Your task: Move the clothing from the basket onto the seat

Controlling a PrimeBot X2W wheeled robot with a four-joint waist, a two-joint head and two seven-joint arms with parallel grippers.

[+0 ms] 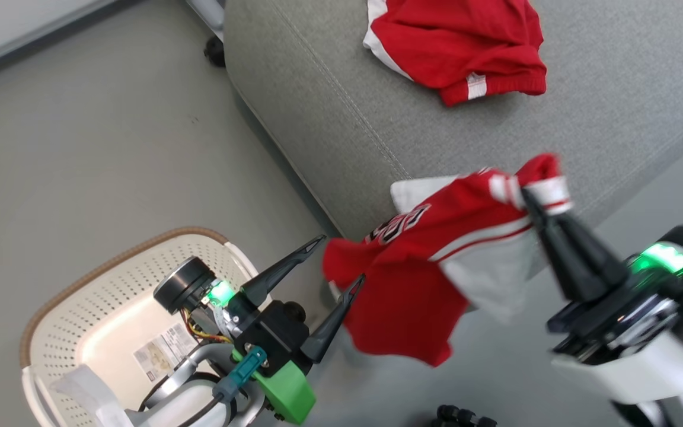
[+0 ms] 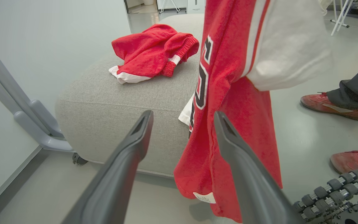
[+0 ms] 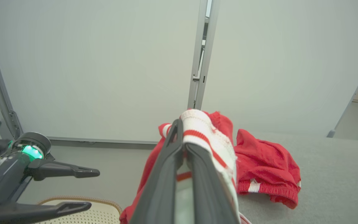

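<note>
A red jersey [image 1: 418, 261] with white panels and dark-outlined lettering hangs in the air over the seat's near edge. My right gripper [image 1: 530, 198] is shut on its striped trim [image 3: 202, 132]. The red shorts [image 1: 460, 44] lie crumpled on the grey seat [image 1: 318, 118]. My left gripper [image 1: 341, 261] stands open over the basket's [image 1: 110, 279] right rim, its right finger close beside the jersey's hanging hem [image 2: 228, 149]. The basket's floor shows only a label. In the right wrist view the left gripper [image 3: 90, 188] is at the lower left.
Grey floor [image 1: 80, 148] lies left of the seat. A person's two red shoes [image 2: 334, 107] stand on the floor to the right of the hanging jersey. A white wall [image 3: 104, 62] with metal uprights is behind the seat. Robot base rollers [image 2: 331, 193] sit at the lower right.
</note>
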